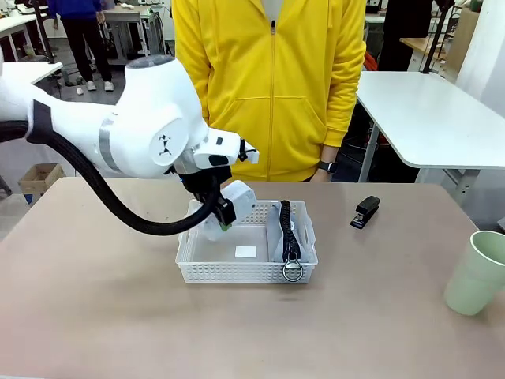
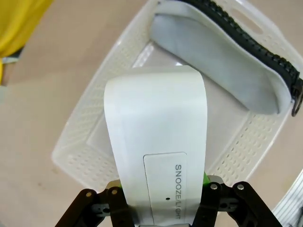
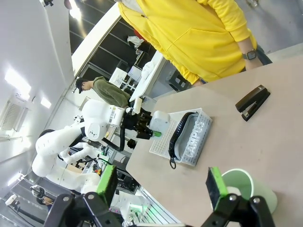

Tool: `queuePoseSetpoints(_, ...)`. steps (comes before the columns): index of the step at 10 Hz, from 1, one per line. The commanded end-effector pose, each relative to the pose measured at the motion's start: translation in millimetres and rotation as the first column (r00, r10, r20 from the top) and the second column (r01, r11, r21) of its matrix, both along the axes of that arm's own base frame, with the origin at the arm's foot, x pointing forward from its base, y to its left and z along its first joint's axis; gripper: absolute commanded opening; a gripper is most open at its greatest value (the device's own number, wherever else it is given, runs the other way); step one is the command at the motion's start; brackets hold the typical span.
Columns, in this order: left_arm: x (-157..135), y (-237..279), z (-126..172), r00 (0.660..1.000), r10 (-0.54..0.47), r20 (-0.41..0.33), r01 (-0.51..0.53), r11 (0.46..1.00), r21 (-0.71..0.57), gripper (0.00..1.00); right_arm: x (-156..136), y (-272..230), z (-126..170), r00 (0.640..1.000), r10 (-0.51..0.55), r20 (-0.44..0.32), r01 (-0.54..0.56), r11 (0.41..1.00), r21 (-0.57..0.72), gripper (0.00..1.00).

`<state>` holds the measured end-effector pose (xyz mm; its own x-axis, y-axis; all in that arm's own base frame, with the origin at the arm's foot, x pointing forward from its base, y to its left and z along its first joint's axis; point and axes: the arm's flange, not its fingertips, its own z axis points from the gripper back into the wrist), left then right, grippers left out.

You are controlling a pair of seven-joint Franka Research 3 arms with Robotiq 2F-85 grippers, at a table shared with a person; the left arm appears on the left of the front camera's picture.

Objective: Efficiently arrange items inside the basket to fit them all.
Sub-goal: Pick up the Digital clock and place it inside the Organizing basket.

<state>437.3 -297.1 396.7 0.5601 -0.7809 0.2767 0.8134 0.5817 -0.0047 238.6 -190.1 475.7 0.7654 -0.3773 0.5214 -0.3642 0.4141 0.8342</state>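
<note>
Flat white box (image 2: 156, 142), pinched by the left gripper (image 2: 161, 187), hangs over the basket's (image 2: 80, 142) free half beside the edge-standing pouch (image 2: 213, 71); lowering it flat should save room. Right gripper (image 3: 160, 182) stands spread near the cup (image 3: 246, 188).

Overhead room light falls bright and even across my front view, leaving a faint, soft shadow at six o'clock beneath the shallow white perforated plastic basket (image 1: 246, 272) and the pale green plastic cup (image 1: 476, 275). In my left wrist view the flat white box (image 2: 156, 137) sits so near the lens that it looks washed out, perhaps a touch soft. In my right wrist view ceiling strip lamps (image 3: 16, 80) flare at nine o'clock, and straight edges bow toward the rim.
</note>
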Motion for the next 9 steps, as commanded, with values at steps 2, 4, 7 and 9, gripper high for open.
queuePoseSetpoints(2,-1.8,2.5,6.4,0.998,-0.046,-0.034,0.046,0.999,0.012,0.52,2.5,-0.9,1.3,0.999,-0.002,0.035,0.002,1.0,0.007,1.0)
queuePoseSetpoints(4,-5.6,-6.0,-6.5,0.999,-0.019,-0.028,0.019,1.0,0.011,0.52,2.5,-0.9,1.3,0.999,-0.002,0.035,0.002,1.0,0.007,1.0)
queuePoseSetpoints(7,-5.6,-6.0,-6.5,0.999,-0.019,-0.028,0.019,1.0,0.011,0.52,2.5,-0.9,1.3,0.999,-0.002,0.035,0.002,1.0,0.007,1.0)
queuePoseSetpoints(9,-9.0,-7.6,-14.3,0.998,-0.066,-0.009,0.065,0.997,-0.043,0.52,2.5,-0.9,1.3,0.999,-0.002,0.035,0.002,1.0,0.007,1.0)
